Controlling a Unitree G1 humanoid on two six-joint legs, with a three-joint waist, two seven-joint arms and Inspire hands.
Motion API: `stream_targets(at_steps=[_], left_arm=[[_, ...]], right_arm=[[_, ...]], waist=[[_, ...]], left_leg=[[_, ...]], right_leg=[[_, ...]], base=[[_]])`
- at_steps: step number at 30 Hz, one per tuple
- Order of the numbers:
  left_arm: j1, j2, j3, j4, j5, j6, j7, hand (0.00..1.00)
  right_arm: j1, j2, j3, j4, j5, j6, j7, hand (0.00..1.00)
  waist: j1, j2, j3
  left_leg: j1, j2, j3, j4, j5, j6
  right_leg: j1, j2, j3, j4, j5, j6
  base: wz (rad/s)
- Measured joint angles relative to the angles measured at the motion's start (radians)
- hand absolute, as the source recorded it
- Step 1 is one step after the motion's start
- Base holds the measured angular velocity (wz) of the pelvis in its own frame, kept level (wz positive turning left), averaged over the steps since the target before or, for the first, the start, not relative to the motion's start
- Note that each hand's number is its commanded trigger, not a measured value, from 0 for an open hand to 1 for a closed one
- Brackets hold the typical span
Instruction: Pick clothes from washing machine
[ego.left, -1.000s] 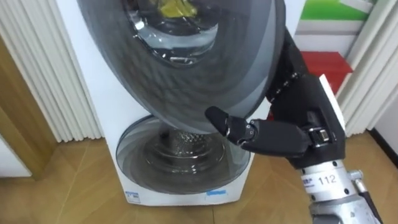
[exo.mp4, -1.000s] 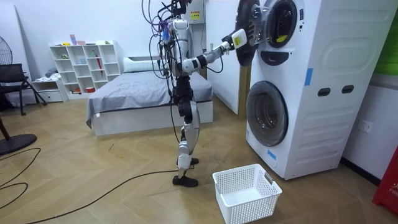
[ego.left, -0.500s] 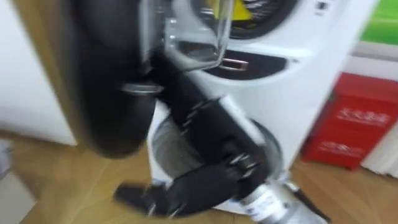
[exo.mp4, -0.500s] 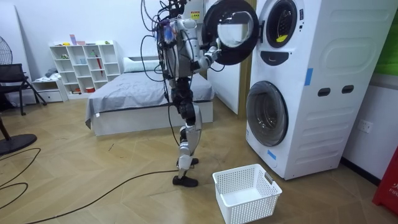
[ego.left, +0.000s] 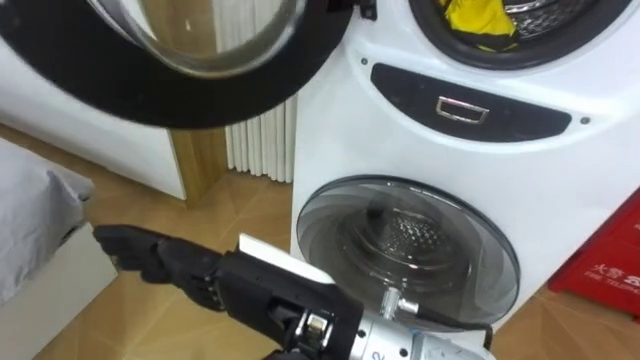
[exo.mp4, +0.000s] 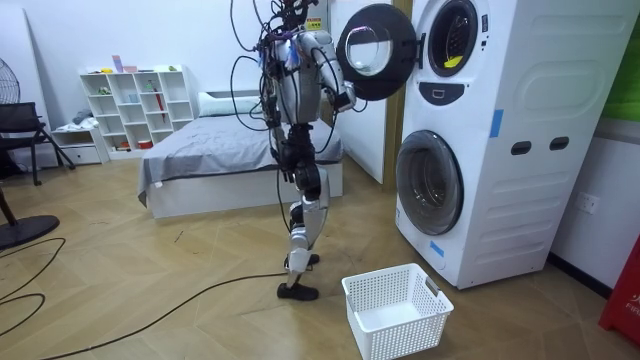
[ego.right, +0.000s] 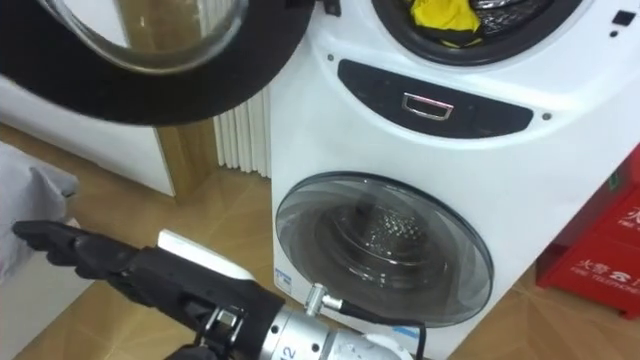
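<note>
A yellow cloth (ego.left: 478, 18) lies in the drum of the upper washing machine (exo.mp4: 470, 60), whose round door (ego.left: 200, 90) stands swung wide open to the left. My right hand (ego.left: 180, 268) is low in the view, stretched out to the left with straight fingers and nothing in it. It hangs below the open door and left of the lower machine's closed glass door (ego.left: 405, 250). In the room view I stand upright at the room view's left of the stacked machines, right hand (exo.mp4: 343, 100) drawn in near my chest.
A white laundry basket (exo.mp4: 395, 310) stands on the wooden floor in front of the machines. A red container (ego.left: 610, 275) sits at the right of the machines. A bed (exo.mp4: 230, 150) and a white shelf (exo.mp4: 140, 100) are behind me.
The upper door has swung fully open to the left. My right hand has left the door and dropped low, and my head has turned so the drum opening shows.
</note>
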Motion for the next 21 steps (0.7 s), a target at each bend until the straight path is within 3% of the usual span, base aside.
stream_targets(at_steps=[9, 14, 17, 21], left_arm=[[0.001, 0.000, 0.000, 0.011, -0.020, -0.009, 0.013, 0.00], [0.000, 0.000, 0.003, 0.030, -0.059, -0.009, 0.014, 0.00], [0.000, -0.001, 0.005, 0.035, -0.066, -0.007, 0.015, 0.00], [0.002, -0.004, 0.084, 0.054, -0.067, -0.003, 0.015, 0.00]], right_arm=[[0.009, -0.019, 0.000, 0.000, -0.062, 0.000, 0.031, 0.00], [0.039, -0.025, -0.001, 0.000, -0.096, 0.013, 0.057, 0.00], [0.061, -0.053, -0.013, 0.000, -0.130, 0.018, 0.064, 0.00], [0.087, -0.092, -0.079, -0.001, -0.193, 0.034, 0.065, 0.00]], waist=[[-0.001, -0.015, 0.0081], [-0.009, -0.009, 0.0126], [-0.012, -0.001, 0.0160], [-0.039, 0.003, 0.0124]], left_leg=[[-0.001, 0.000, 0.003, 0.002, -0.002, 0.003], [0.011, -0.001, 0.005, 0.004, -0.006, 0.008], [0.011, 0.001, 0.027, 0.008, -0.007, 0.011], [0.015, -0.002, 0.035, 0.008, -0.010, 0.016]], right_leg=[[-0.004, 0.000, 0.023, 0.000, -0.001, 0.001], [0.006, 0.000, 0.041, 0.002, -0.001, 0.001], [0.004, 0.000, 0.064, 0.003, -0.001, 0.001], [-0.002, -0.001, 0.096, 0.007, -0.001, 0.001]], base=[[-0.01], [-0.01], [-0.10], [-0.04]])
